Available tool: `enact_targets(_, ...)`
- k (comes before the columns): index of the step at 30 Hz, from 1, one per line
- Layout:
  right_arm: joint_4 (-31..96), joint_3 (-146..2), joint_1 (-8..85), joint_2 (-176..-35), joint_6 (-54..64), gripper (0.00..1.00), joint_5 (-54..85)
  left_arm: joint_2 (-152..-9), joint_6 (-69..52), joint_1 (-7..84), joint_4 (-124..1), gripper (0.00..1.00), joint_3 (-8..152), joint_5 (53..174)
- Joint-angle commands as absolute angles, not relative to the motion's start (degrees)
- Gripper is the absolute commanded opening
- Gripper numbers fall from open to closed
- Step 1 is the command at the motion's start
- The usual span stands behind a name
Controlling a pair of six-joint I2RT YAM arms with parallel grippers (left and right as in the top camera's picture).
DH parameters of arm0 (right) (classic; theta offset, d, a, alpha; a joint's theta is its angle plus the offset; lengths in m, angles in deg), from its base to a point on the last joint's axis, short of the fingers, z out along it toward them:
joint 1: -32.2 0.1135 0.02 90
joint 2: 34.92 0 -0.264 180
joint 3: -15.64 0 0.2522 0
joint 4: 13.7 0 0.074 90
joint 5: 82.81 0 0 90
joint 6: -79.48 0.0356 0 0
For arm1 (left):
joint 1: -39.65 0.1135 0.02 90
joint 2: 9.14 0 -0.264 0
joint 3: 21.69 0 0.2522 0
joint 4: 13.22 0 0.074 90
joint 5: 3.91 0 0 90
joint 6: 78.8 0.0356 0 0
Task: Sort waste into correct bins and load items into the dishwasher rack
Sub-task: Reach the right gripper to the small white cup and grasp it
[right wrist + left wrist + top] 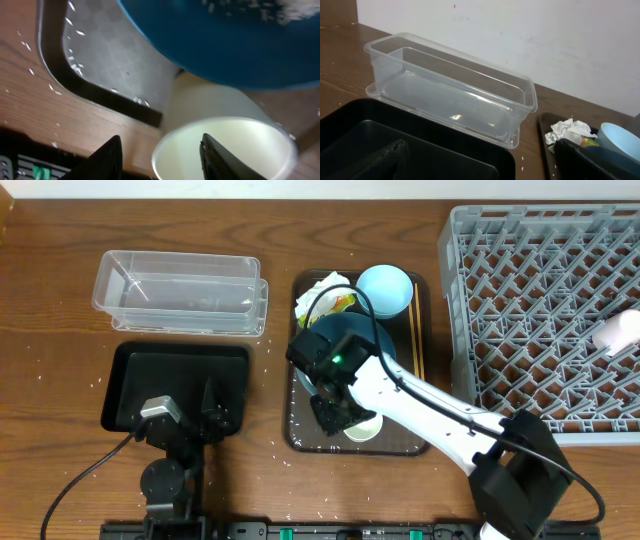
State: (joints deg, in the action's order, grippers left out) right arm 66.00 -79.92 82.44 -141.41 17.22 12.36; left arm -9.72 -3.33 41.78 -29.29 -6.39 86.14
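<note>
1. A white cup [225, 145] sits at the lower edge of the brown tray [300, 395], centre of the overhead frame. It is just below the dark blue bowl [350, 345], with its open mouth facing the right wrist camera. Loose rice grains [75, 65] dot the tray floor.
2. The right end effector [161, 137] is partly open and astride the cup's rim. One finger stands clear outside the wall and the other lies over the mouth; nothing is clamped.
3. The right arm [440, 415] slants from the lower right towards the centre, wrist pitched down over the tray.
4. The left end effector [190, 412] is spread wide and empty at the lower left, over the black tray [130, 380]. The clear tub [180, 290] is above it on the tabletop.
</note>
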Motion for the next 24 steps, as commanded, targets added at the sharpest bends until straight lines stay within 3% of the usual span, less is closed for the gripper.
enact_targets(1, 64.4, -77.8, 84.4, -141.4, 19.0, 0.46, 13.6, -9.4, -2.3, 41.5, -31.2, 0.95, -7.7, 85.5)
enact_targets(7, 61.2, -73.8, 85.8, -141.4, 21.4, 0.43, 9.6, -9.4, -2.3, 41.5, -31.2, 0.95, -7.7, 85.5)
enact_targets(10, 60.1, -72.7, 85.9, -141.4, 21.4, 0.29, 9.6, -9.4, -2.3, 41.6, -31.2, 0.95, -7.7, 85.5)
enact_targets(18, 63.5, -78.5, 85.6, -141.4, 20.9, 0.18, 9.7, -9.4, -2.3, 41.5, -31.2, 0.95, -7.7, 85.5)
enact_targets(21, 66.8, -82.8, 85.2, -141.4, 20.0, 0.01, 9.4, -9.4, -2.3, 41.5, -31.2, 0.95, -7.7, 85.5)
enact_targets(24, 70.2, -87.1, 84.6, -141.4, 19.2, 0.0, 9.1, -9.4, -2.3, 41.5, -31.2, 0.95, -7.7, 85.5)
